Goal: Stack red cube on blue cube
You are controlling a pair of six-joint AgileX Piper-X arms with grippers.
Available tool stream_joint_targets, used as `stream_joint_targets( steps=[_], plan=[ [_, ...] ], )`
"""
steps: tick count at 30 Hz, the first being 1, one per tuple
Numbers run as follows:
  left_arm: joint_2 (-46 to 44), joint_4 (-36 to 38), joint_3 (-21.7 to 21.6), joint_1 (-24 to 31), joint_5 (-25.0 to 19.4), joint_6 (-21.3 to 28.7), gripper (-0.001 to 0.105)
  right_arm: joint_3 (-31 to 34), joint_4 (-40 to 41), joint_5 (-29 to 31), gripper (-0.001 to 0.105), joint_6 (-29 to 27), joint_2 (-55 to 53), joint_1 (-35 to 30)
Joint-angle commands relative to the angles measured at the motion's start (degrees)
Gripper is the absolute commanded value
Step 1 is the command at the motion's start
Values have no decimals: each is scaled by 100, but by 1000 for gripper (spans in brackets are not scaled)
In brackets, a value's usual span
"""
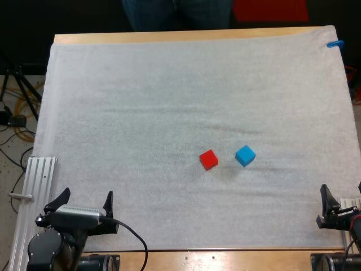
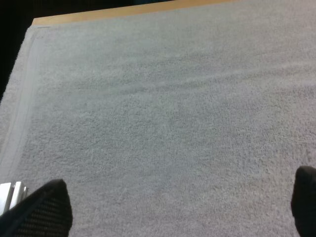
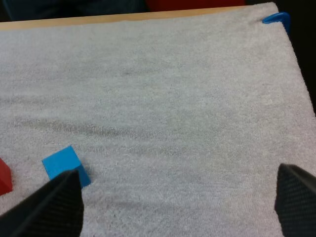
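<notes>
Overhead, the red cube (image 1: 208,160) lies right of centre on the white mat (image 1: 169,101). The blue cube (image 1: 245,155) is just beside it to the right, not touching. The left pincer (image 1: 84,199) stands at the lower left and the right pincer (image 1: 342,197) at the lower right edge.

From the left wrist, the left pincer (image 2: 173,217) is spread over bare mat.

From the right wrist, the right pincer (image 3: 173,207) is spread, with the blue cube (image 3: 64,165) close by one finger and the red cube (image 3: 4,177) beyond it.

Probably best to drop straight down on the red cube, square to its turned faces and clear of the blue one.
</notes>
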Motion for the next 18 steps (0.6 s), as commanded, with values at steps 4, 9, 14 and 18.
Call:
stream_joint_targets(
  steps=[4, 9, 14, 18],
  plan=[
    [-776, -27, -38, 5, 60, -4, 87, -41, 28, -2, 77, 4, -214, 1],
    [-776, -27, -38, 5, 74, -4, 87, -41, 28, -2, 77, 4, -214, 1],
    [-746, -27, -90, 5, 408, -4, 87, -41, 28, -2, 77, 4, -214, 1],
    [-394, 230, -561, -74, 789, 42, 87, -41, 28, -2, 77, 4, -214, 1]
  ],
)
